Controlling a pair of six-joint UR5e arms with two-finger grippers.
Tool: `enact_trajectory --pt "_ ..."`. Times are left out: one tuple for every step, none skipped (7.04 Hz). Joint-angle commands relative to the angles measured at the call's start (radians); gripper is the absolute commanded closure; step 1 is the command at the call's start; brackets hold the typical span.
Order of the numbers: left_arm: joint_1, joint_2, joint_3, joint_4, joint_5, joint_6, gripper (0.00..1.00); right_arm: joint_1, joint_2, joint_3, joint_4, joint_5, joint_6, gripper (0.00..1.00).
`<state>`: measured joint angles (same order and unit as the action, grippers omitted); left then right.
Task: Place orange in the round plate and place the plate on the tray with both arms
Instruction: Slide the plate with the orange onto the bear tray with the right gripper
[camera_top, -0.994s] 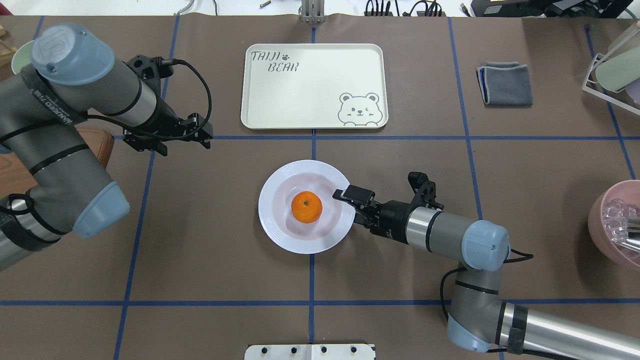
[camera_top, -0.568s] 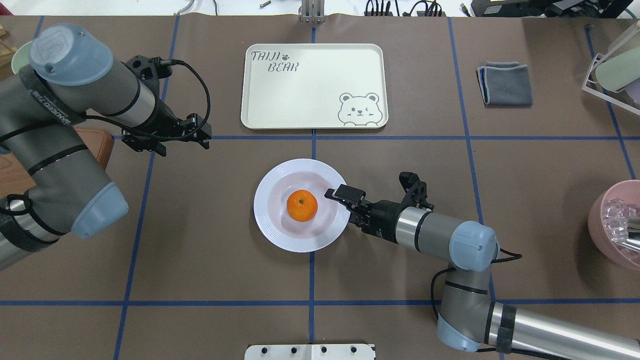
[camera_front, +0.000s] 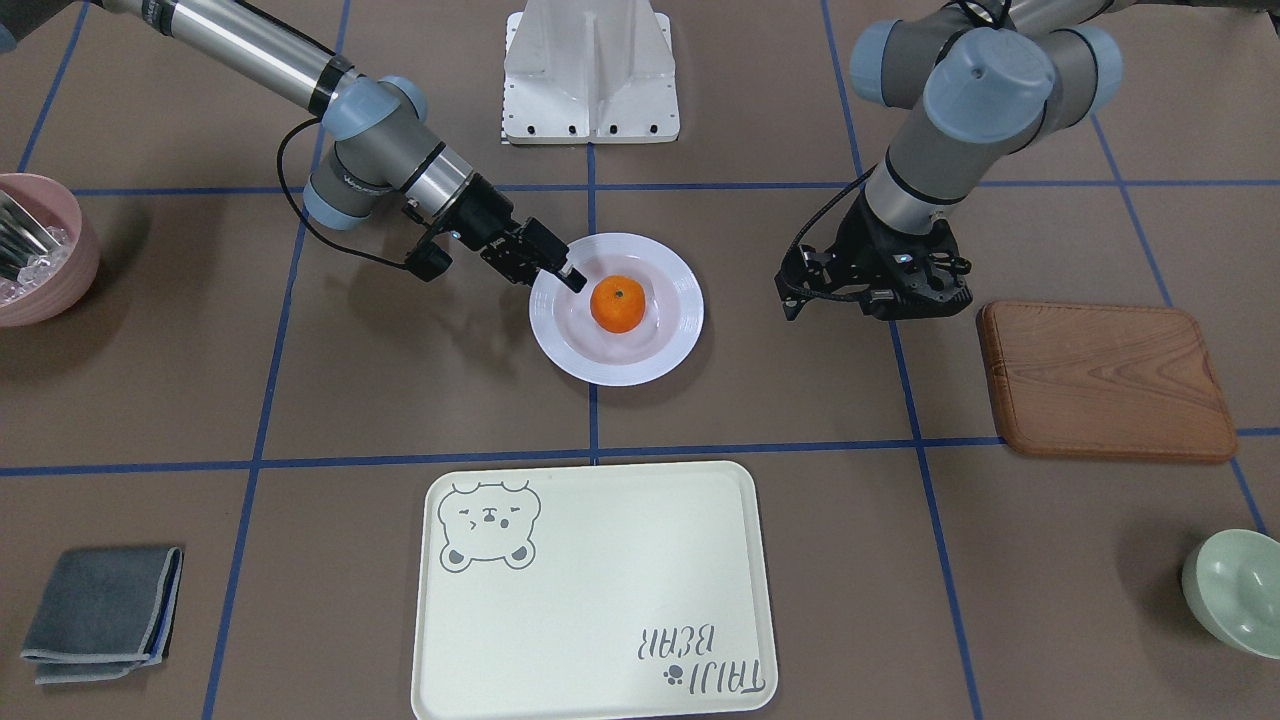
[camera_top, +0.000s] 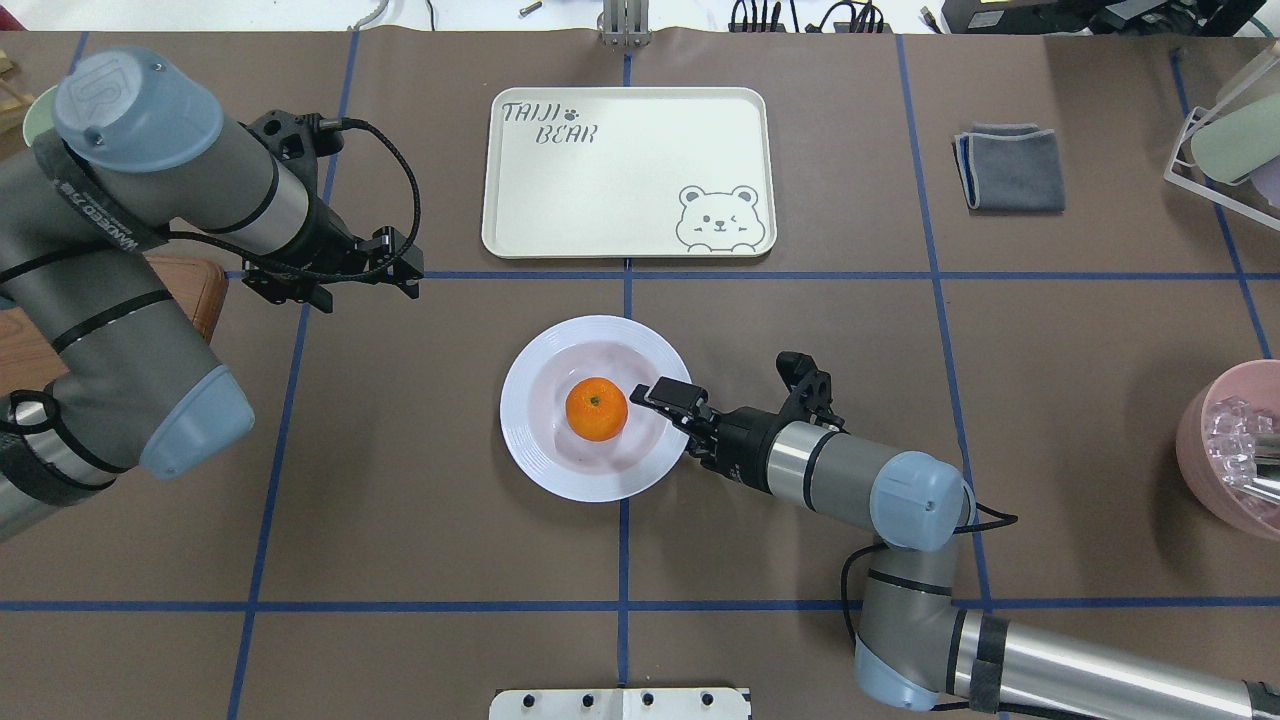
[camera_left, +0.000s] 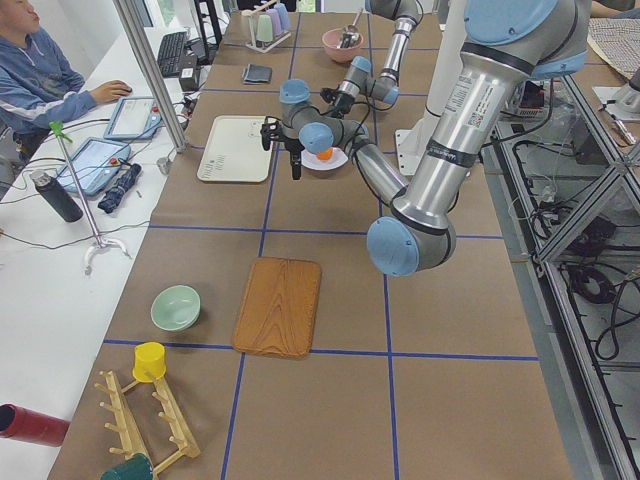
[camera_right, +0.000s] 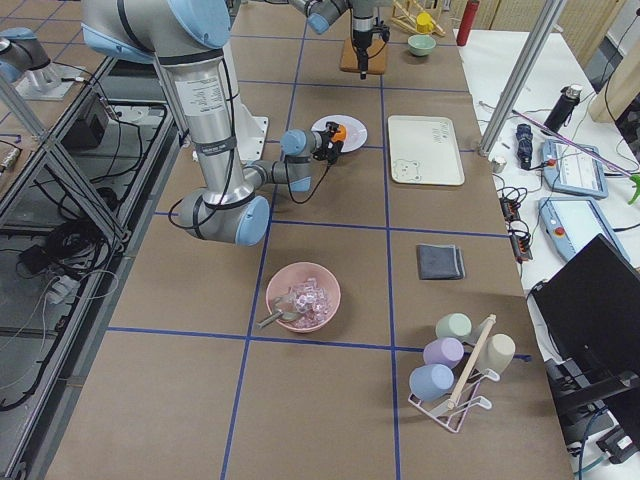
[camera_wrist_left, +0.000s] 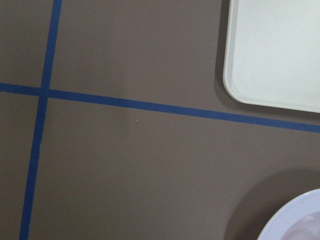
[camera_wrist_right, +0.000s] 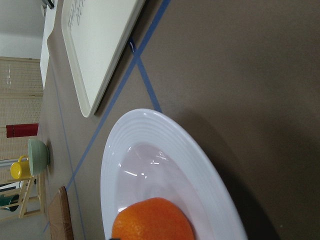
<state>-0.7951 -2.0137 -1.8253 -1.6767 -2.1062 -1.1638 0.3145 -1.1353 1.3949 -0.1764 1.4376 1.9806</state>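
The orange (camera_top: 596, 408) (camera_front: 617, 304) lies in the well of the white round plate (camera_top: 525, 450) (camera_front: 660, 360) at the table's middle. My right gripper (camera_top: 665, 405) (camera_front: 565, 275) is open at the plate's right rim, one finger reaching over the rim to just beside the orange. The right wrist view shows the plate (camera_wrist_right: 150, 125) and orange (camera_wrist_right: 152, 220) close up. The cream bear tray (camera_top: 620, 200) (camera_front: 600, 600) lies empty beyond the plate. My left gripper (camera_top: 335, 278) (camera_front: 880, 300) hangs open and empty above bare table, left of the plate.
A wooden board (camera_front: 1100, 375) and a pale green bowl (camera_front: 1235, 590) lie on my left side. A pink bowl (camera_front: 40, 250) with utensils, a folded grey cloth (camera_top: 1010, 165) and a cup rack (camera_top: 1230, 130) stand on my right side.
My right gripper has slid leftward further over the plate's rim toward the orange, and the plate with the orange has shifted a little left. The left arm barely moved.
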Motion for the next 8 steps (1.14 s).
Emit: enact_trajectory --pt "-0.001 0.001 -0.003 0.0 0.0 -0.001 0.03 -0.002 0.002 0.001 0.002 0.0 0.009 0.73" --pt "0.0 0.0 -0.003 0.0 0.0 -0.001 0.03 -0.002 0.002 0.007 0.002 0.0 0.009 1.0" --pt "-0.001 0.001 -0.003 0.0 0.0 -0.001 0.03 -0.002 0.002 0.01 0.005 -0.002 0.009 1.0" --pt "-0.001 0.001 -0.003 0.0 0.0 -0.001 0.03 0.0 0.002 0.018 0.008 -0.009 0.011 1.0" --pt "0.0 0.001 -0.005 0.0 0.0 -0.002 0.03 0.003 0.002 0.032 0.008 -0.016 0.012 1.0" --pt "0.0 0.001 -0.005 0.0 0.002 -0.002 0.03 0.006 0.002 0.051 0.008 -0.02 0.023 1.0" --pt "0.0 0.001 -0.005 0.0 0.002 -0.002 0.03 0.009 0.002 0.067 0.009 -0.037 0.038 1.0" --pt "0.0 0.006 -0.005 -0.001 0.002 -0.002 0.03 0.024 0.002 0.087 0.008 -0.055 0.056 1.0"
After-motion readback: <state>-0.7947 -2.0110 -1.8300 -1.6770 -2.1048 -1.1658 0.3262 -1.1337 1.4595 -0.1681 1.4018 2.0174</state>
